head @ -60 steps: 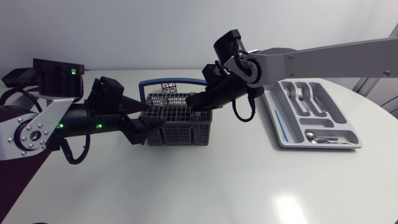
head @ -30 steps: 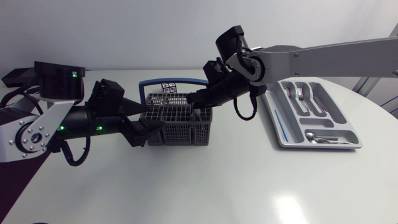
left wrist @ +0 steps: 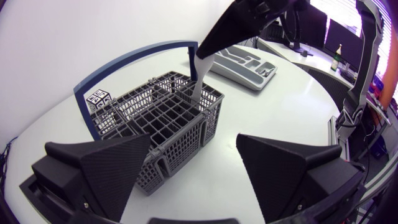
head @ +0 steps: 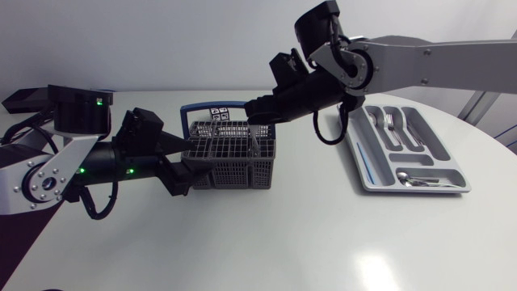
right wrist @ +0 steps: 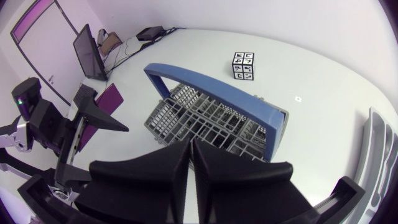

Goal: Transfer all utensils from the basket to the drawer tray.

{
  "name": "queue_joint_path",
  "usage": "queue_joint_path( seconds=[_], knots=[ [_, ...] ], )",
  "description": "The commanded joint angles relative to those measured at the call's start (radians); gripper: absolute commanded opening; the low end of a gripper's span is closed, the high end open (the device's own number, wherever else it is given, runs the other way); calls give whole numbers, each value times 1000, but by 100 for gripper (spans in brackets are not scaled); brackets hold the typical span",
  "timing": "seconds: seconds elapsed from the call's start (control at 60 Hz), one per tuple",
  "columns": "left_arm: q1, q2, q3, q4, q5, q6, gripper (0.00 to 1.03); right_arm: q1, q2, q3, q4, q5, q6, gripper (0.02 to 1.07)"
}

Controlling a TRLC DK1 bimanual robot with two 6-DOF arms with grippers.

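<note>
The slim pale utensil (left wrist: 201, 74) standing in the corner of the basket (left wrist: 155, 118) nearest the drawer tray (head: 367, 174) looks light, stiff and slippery, so the right gripper (left wrist: 205, 51) pinching its top end seems well placed; the left gripper (left wrist: 194, 142) has its jaws spread by the basket's opposite end.

One basket (head: 234, 174), one tray (head: 443, 153), one cube (head: 219, 114) (tagged).

The basket (head: 234, 170) sits mid-table, the drawer tray (head: 430, 144) to its right, a marker cube (head: 219, 114) behind it.
</note>
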State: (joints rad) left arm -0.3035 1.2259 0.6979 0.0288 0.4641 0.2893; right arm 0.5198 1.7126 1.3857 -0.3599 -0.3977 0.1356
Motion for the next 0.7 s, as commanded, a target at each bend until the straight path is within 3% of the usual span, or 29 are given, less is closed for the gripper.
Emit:
queue_joint_path(
  seconds=[0.0,0.217,0.467,0.683],
  knots=[
    [-6,0,-29,11,10,21,96,-9,-42,-11,-4,-10,33,12],
    [-13,-3,-35,10,10,21,96,-23,-80,-5,-27,-55,44,12],
    [-13,-8,-37,3,10,17,96,-124,-153,-19,-51,-222,122,12],
    [-6,-26,-38,-12,8,14,96,-254,-292,-62,-142,-219,99,12]
  ],
)
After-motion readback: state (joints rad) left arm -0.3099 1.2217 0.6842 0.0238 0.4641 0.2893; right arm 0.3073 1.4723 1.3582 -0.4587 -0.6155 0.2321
